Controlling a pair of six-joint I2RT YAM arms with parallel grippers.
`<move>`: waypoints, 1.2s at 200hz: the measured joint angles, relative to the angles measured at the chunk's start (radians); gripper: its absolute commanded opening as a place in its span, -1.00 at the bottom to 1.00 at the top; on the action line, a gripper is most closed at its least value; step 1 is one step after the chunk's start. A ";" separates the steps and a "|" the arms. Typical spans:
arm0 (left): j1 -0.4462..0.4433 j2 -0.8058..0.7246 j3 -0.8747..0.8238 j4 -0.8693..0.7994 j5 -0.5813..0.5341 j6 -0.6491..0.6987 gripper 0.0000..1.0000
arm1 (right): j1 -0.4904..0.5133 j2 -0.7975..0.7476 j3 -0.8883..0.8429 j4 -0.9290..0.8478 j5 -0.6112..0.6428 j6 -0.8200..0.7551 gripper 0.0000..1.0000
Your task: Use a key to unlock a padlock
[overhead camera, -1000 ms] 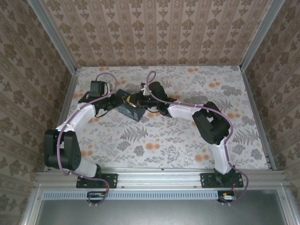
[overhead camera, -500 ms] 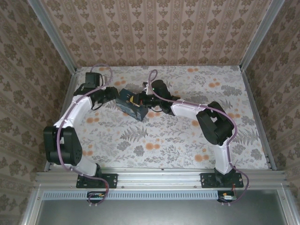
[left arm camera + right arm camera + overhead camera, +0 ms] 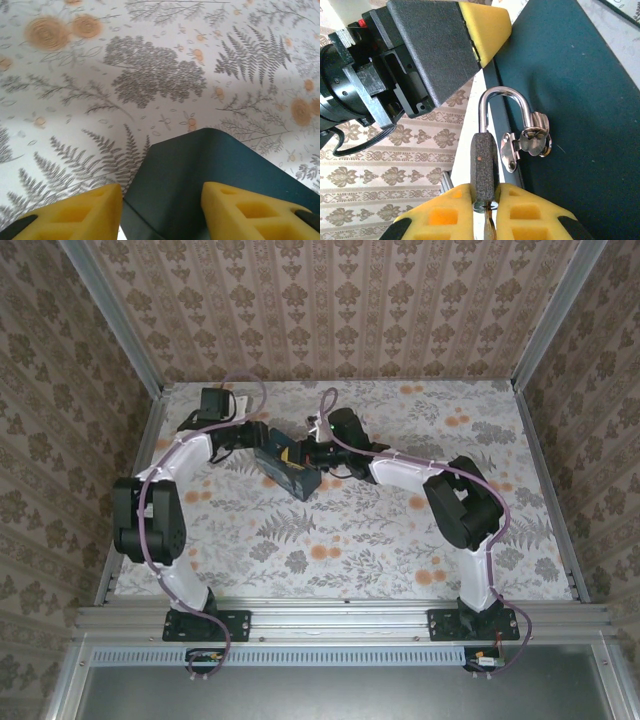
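Note:
The padlock (image 3: pixel 484 162), a dark rough body with a steel shackle (image 3: pixel 502 95), hangs at the edge of the dark-blue box (image 3: pixel 560 100). One shackle leg enters the body. The other ends at the box's metal hasp (image 3: pixel 532 137), apart from the body. My right gripper (image 3: pixel 487 200) is shut on the lower end of the padlock's body. The key (image 3: pixel 488 222) sticks out of the body's bottom between the yellow pads. My left gripper (image 3: pixel 160 215) is open, its pads (image 3: pixel 75 215) on either side of a box corner (image 3: pixel 200 175). From above, both grippers meet at the box (image 3: pixel 290 475).
The box lies toward the back left of the flowered table (image 3: pixel 400 540). In the right wrist view, the left gripper's black finger (image 3: pixel 435 50) sits just beyond the shackle. Patterned walls (image 3: pixel 330 310) close off the back and both sides. Bare tabletop lies in front and to the right.
The left arm's elbow has risen and swung toward the back, with its wrist staying at the box's left end. The box shifted slightly right. The right gripper stayed on the padlock.

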 measured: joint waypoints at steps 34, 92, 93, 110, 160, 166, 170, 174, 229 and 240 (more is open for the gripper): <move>-0.031 0.024 0.009 0.045 0.030 0.058 -0.14 | -0.031 0.025 0.030 -0.004 -0.021 0.022 -0.77; -0.035 0.037 0.011 0.088 0.001 0.095 -0.19 | -0.070 0.079 0.113 -0.006 -0.104 0.040 -0.10; -0.035 0.037 0.011 0.088 0.001 0.095 -0.19 | -0.070 0.079 0.112 -0.005 -0.105 0.039 -0.10; -0.034 0.037 0.011 0.082 0.010 0.082 -0.19 | -0.072 0.044 0.093 -0.031 -0.082 0.000 -0.13; -0.039 0.035 0.017 0.053 0.035 0.061 -0.19 | -0.119 -0.045 0.086 -0.264 0.023 -0.183 -0.09; -0.039 0.035 0.018 0.050 0.034 0.061 -0.19 | -0.123 -0.054 0.091 -0.299 0.040 -0.209 -0.09; -0.039 0.035 0.019 0.049 0.035 0.060 -0.19 | -0.125 -0.060 0.098 -0.328 0.053 -0.230 -0.09; -0.039 0.035 0.019 0.047 0.035 0.058 -0.19 | -0.128 -0.063 0.105 -0.349 0.062 -0.243 -0.09; -0.039 0.035 0.024 0.035 0.035 0.051 -0.19 | -0.116 -0.138 0.153 -0.520 0.198 -0.524 -0.13; -0.039 0.035 0.026 0.032 0.035 0.050 -0.19 | -0.097 -0.161 0.153 -0.523 0.219 -0.599 -0.11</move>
